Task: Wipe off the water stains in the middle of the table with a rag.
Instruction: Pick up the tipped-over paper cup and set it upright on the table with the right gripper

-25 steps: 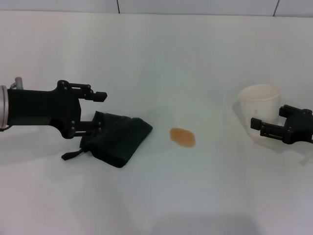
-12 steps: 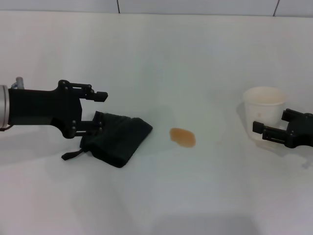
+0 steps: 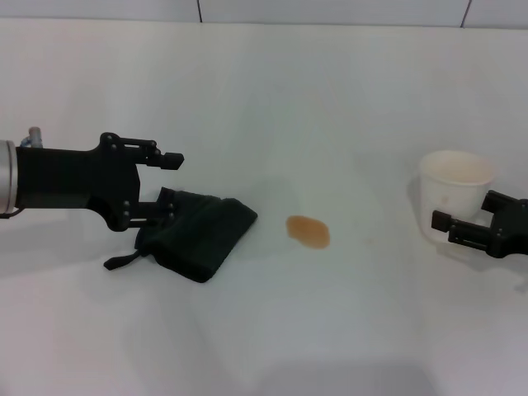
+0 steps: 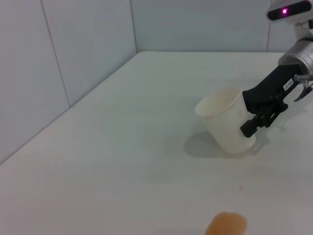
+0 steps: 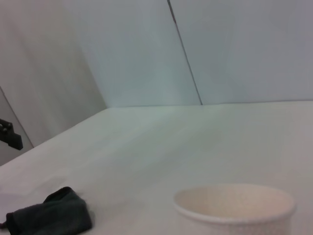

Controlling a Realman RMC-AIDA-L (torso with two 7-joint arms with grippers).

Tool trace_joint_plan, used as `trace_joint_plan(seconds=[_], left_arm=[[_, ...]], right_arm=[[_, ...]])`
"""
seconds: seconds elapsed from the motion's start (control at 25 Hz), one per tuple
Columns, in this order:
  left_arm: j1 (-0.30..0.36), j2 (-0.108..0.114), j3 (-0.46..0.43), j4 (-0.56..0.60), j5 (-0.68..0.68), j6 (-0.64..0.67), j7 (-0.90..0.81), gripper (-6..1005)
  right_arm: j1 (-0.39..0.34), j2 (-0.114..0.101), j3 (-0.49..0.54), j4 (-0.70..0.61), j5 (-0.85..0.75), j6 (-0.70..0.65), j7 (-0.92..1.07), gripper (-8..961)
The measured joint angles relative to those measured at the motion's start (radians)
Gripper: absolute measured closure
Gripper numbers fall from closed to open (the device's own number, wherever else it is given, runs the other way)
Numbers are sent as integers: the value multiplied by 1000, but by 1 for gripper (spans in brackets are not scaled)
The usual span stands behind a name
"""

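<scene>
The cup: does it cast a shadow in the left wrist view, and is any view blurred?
Left wrist view: the cup throws a soft grey shadow on the table. Right wrist view: the wall behind looks smeared and soft. Head view: sharp, even light, faint shadows under the rag.

A crumpled dark rag lay at nine o'clock from the small orange-brown stain on the white table.

Pale grey panelled walls, split by thin dark seams, rise directly behind the white surface.
</scene>
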Motion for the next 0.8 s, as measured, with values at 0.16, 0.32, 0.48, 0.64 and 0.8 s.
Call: trace_joint_plan(seconds=[0.16,0.32,0.48,0.64,0.8], left_arm=[[-1,-1,0,0,0,0,-1,418],[-2,-1,0,0,0,0,-1,418],[-1,-2,1,0,1,0,-1,419],[1,-1,2,0,1,0,-2,420],[2,-2,2,0,2,0,-3,421]], right_arm=[[-8,0,7,6,0,-6,-3,172],[-10,-1,9,21,0,-6,-9,169],[-10,-1,9,27,-1,-7,-11,139],[-10,-1,7,29,-5,-17,-16,112],[-13,-1,7,37,-5,-36,-25,111]])
